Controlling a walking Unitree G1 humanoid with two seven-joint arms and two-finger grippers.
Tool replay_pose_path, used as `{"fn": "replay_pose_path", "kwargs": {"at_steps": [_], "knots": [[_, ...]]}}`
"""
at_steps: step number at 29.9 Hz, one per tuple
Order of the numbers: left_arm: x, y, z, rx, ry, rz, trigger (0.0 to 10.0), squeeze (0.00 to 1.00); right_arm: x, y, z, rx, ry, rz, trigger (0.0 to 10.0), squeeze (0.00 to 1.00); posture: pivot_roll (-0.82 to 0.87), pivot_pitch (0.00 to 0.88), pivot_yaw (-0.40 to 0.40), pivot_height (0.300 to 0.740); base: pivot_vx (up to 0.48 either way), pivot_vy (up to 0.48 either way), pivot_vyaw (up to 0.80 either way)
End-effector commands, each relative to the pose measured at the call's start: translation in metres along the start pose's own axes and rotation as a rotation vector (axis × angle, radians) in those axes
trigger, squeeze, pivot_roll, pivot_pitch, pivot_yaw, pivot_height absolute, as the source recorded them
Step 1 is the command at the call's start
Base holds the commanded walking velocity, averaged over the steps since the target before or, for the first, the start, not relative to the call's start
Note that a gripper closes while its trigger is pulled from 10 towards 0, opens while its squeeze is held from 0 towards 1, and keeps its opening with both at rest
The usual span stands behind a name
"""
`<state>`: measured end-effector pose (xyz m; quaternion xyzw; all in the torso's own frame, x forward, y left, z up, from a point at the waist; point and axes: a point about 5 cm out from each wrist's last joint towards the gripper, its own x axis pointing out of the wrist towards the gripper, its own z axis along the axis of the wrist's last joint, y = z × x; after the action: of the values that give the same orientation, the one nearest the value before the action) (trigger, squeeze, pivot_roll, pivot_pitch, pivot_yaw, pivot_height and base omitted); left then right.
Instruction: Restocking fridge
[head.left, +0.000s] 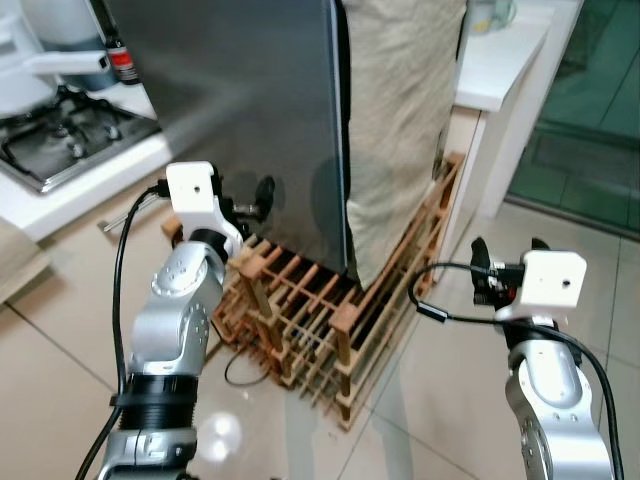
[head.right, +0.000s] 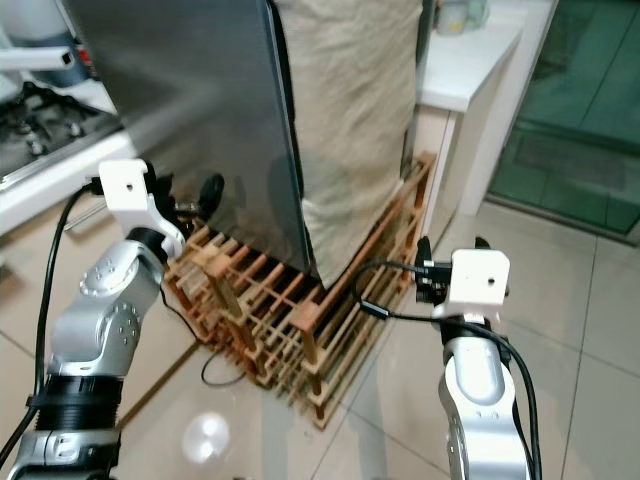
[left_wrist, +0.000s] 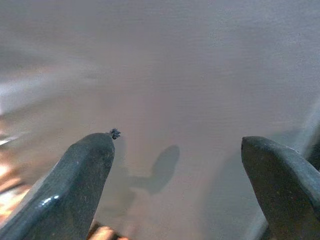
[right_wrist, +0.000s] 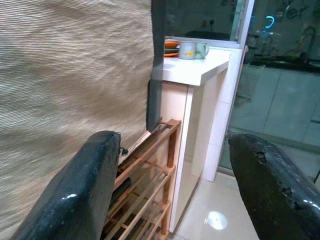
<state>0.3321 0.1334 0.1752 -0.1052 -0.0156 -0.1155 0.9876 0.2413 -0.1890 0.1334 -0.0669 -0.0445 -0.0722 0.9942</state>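
The fridge's grey steel panel (head.left: 240, 100) stands straight ahead, and a beige cloth (head.left: 400, 130) hangs down beside it. My left gripper (head.left: 250, 203) is raised close in front of the panel's lower part, open, with nothing between its fingers. In the left wrist view the two black fingers (left_wrist: 75, 185) stand wide apart facing the bare grey surface (left_wrist: 175, 75). My right gripper (head.left: 508, 262) is held lower on the right, beside the cloth, open and holding nothing. The right wrist view looks past the cloth (right_wrist: 70, 75) toward a white counter.
A wooden slatted rack (head.left: 320, 320) lies on the tiled floor at the fridge's foot, between my arms. A stove (head.left: 60, 135) and a dark bottle (head.left: 120, 55) sit at the left. The white counter (head.left: 500, 60) with mugs (right_wrist: 192, 49) and a glass door (head.left: 590, 110) are at the right.
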Motion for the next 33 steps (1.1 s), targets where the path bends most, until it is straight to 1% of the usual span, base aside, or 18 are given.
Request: {"fn": "replay_pose_path", "kwargs": {"at_steps": [1,2,4,5,7,8,9,13,15,22,28,30,33], "knots": [[0.007,-0.015,-0.004,-0.007,0.046,-0.08,10.0,0.0,0.002,0.001,-0.001,0.004,0.004,0.0,10.0,0.0,-0.15,0.0,0.102,0.74,0.0,0.0,0.0],[0.01,-0.026,-0.007,-0.007,0.065,-0.132,10.0,0.0,0.003,0.001,-0.001,0.004,0.004,0.002,10.0,0.0,-0.15,0.0,0.102,0.74,0.0,0.0,0.0],[0.015,-0.036,-0.01,0.001,0.079,-0.175,10.0,0.0,0.003,0.002,-0.001,0.005,0.004,0.003,10.0,0.0,-0.15,0.0,0.105,0.74,0.0,0.0,0.0],[0.015,-0.036,-0.01,0.001,0.079,-0.175,10.0,0.0,0.003,0.002,-0.001,0.005,0.004,0.003,10.0,0.0,-0.15,0.0,0.105,0.74,0.0,0.0,0.0],[0.02,-0.037,-0.012,0.004,0.088,-0.172,10.0,0.0,0.002,0.002,0.0,0.006,0.003,0.003,10.0,0.0,-0.16,0.0,0.11,0.74,0.0,0.0,0.0],[0.026,-0.038,-0.011,0.013,0.084,-0.159,10.0,0.0,0.0,0.002,-0.001,0.008,0.007,0.002,10.0,0.0,-0.16,0.0,0.114,0.74,0.0,0.0,0.0],[0.029,-0.038,-0.01,0.011,0.082,-0.157,10.0,0.0,-0.001,0.002,-0.002,0.01,0.01,0.004,10.0,0.0,-0.17,0.0,0.118,0.74,0.0,0.0,0.0],[0.04,-0.046,-0.004,-0.04,0.052,-0.163,10.0,0.0,-0.005,0.002,-0.004,0.009,0.018,0.001,10.0,0.0,-0.18,0.0,0.119,0.74,0.0,0.0,0.0],[0.046,-0.054,0.002,-0.058,0.032,-0.18,10.0,0.0,-0.004,0.0,-0.002,0.003,0.013,-0.003,10.0,0.0,-0.2,0.0,0.12,0.74,0.0,0.0,0.0],[0.051,-0.064,0.008,-0.074,0.009,-0.222,10.0,0.0,-0.006,-0.006,-0.003,-0.011,0.016,-0.016,10.0,0.0,-0.21,0.0,0.125,0.74,0.0,0.0,0.0],[0.049,-0.07,0.012,-0.085,0.002,-0.264,10.0,0.0,-0.007,-0.003,-0.005,-0.009,0.022,-0.016,10.0,0.0,-0.21,0.0,0.137,0.74,0.0,0.0,0.0],[0.045,-0.07,0.011,-0.058,0.027,-0.276,10.0,0.0,-0.006,-0.001,-0.008,-0.007,0.029,-0.015,10.0,0.0,-0.2,0.0,0.141,0.74,0.0,0.0,0.0],[0.042,-0.071,0.006,-0.043,0.061,-0.273,10.0,0.0,-0.006,-0.001,-0.01,-0.004,0.033,-0.015,10.0,0.0,-0.2,0.0,0.143,0.74,0.0,0.0,0.0]]}}
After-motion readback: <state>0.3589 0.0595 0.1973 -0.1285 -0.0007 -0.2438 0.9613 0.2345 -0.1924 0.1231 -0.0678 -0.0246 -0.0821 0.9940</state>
